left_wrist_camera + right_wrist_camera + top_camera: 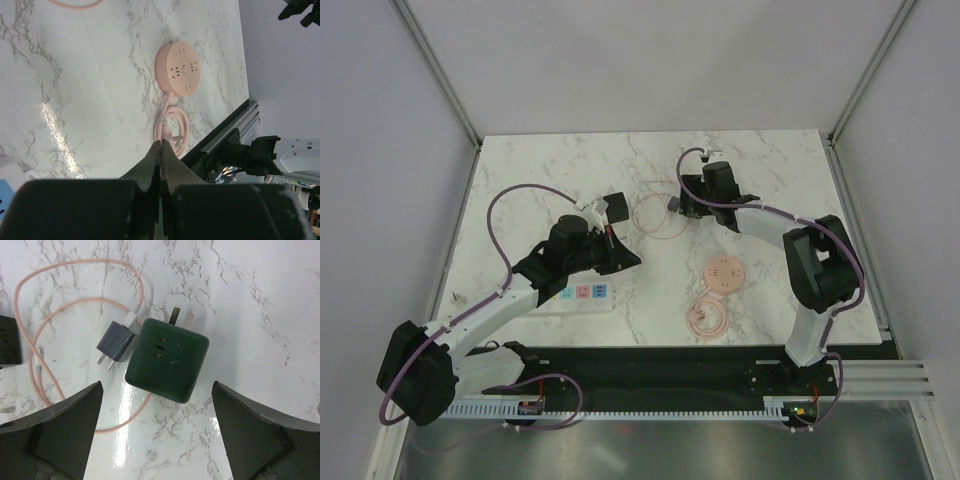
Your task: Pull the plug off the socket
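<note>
The power strip lies flat near the front left of the marble bench, its pastel outlets facing up; the left arm crosses over its left part, so whether anything is plugged in there I cannot tell. The left tool is fully closed with nothing between its fingers, and hangs above bare bench just beyond the strip; ahead of it sits a round pink socket with its coiled cord. Further back the right tool stands wide open over a green cube plug, which lies on the bench with its prongs bare; neither finger touches it. A small grey-blue charger lies against the cube's left side, with a pink cable looping away from it.
</note>
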Robot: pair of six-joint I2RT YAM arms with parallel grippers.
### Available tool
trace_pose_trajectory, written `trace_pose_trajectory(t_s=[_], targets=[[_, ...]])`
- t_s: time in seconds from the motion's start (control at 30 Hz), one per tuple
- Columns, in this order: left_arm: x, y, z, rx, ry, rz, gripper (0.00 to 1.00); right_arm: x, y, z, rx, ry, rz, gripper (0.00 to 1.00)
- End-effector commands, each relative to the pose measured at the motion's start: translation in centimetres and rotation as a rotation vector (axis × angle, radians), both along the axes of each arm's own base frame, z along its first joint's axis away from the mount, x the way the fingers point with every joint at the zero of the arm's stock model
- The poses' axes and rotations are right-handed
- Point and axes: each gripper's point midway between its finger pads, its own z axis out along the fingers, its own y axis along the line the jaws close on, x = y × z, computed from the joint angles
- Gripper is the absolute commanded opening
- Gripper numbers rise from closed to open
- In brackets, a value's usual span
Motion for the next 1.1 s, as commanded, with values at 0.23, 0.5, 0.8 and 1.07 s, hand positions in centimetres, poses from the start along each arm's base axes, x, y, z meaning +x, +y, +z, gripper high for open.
trace_pose_trajectory(t_s=[0.23, 0.5, 0.8, 1.07], targets=[[0.5, -0.4, -0.1, -0.023, 0.005, 0.005, 0.02, -7.0, -4.6, 4.8, -0.024, 0.053, -0.135, 0.98], [1.4, -1.8, -0.6, -0.033, -0.006, -0.041, 0.09, -15.4, -6.4, 4.1, -0.022, 0.202, -0.091, 0.98], [2.1, -2.7, -3.1, -0.038, 0.043, -0.045, 0.23, -23.3, -4.9, 1.5, 0.089, 0.343, -0.192, 0.98], [2.6, -2.2, -1.3, 0.009, -0.036, -0.023, 0.24, -24.6, -2.1, -0.8, 0.163, 0.321, -0.257, 0.86]])
